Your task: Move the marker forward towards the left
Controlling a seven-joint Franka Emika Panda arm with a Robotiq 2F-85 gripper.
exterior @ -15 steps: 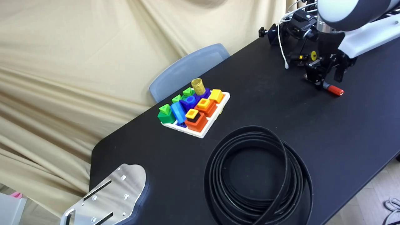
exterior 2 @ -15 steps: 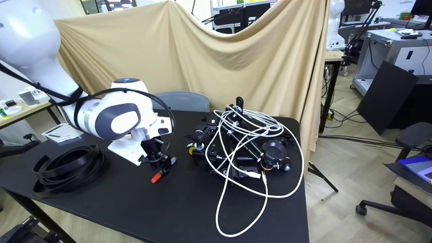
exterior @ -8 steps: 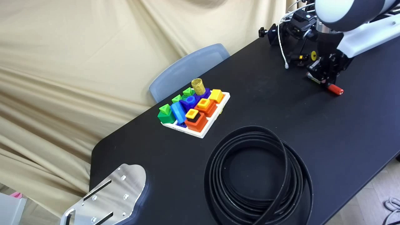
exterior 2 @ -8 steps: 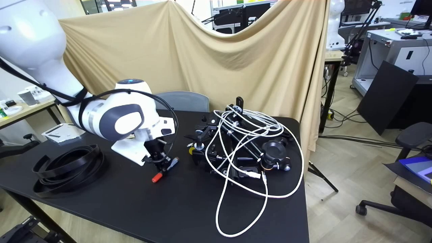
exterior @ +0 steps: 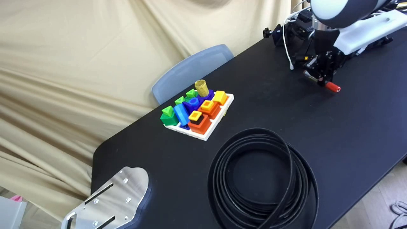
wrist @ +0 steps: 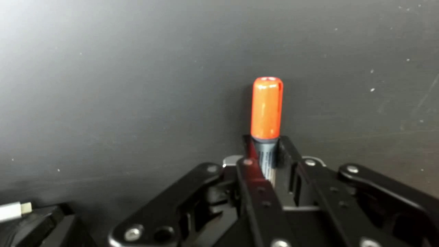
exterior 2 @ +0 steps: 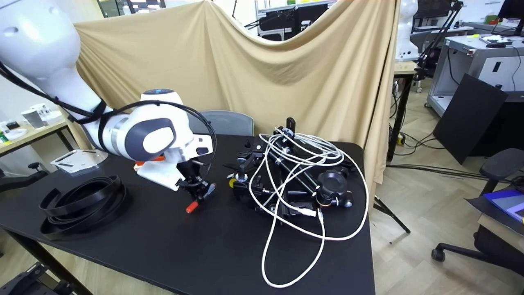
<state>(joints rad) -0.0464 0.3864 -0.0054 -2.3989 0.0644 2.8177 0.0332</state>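
Observation:
The marker, with a red-orange cap and a grey printed barrel, shows in all views. In the wrist view its cap (wrist: 267, 109) sticks out beyond the fingertips, and my gripper (wrist: 265, 141) is shut on the barrel just behind the cap. The rest of the barrel is partly hidden by the fingers. Toward the right edge of an exterior view, the gripper (exterior: 323, 79) holds the marker (exterior: 332, 86) low over the black table, tilted in that picture. The gripper (exterior 2: 199, 198) and marker (exterior 2: 192, 207) also appear here; the gap to the table is hard to judge.
A white board (exterior: 208, 135) with coloured blocks stands mid-table. Nearer lies a coil of black strap (exterior: 217, 178), with a metal plate (exterior: 127, 187) at the near left. Black tripod gear (exterior 2: 332, 184) with looped white cables sits close beside the gripper.
My gripper has closed on the marker's barrel. Since then gripper and marker have moved together, slightly up in both exterior views and leftward in the view with the blocks.

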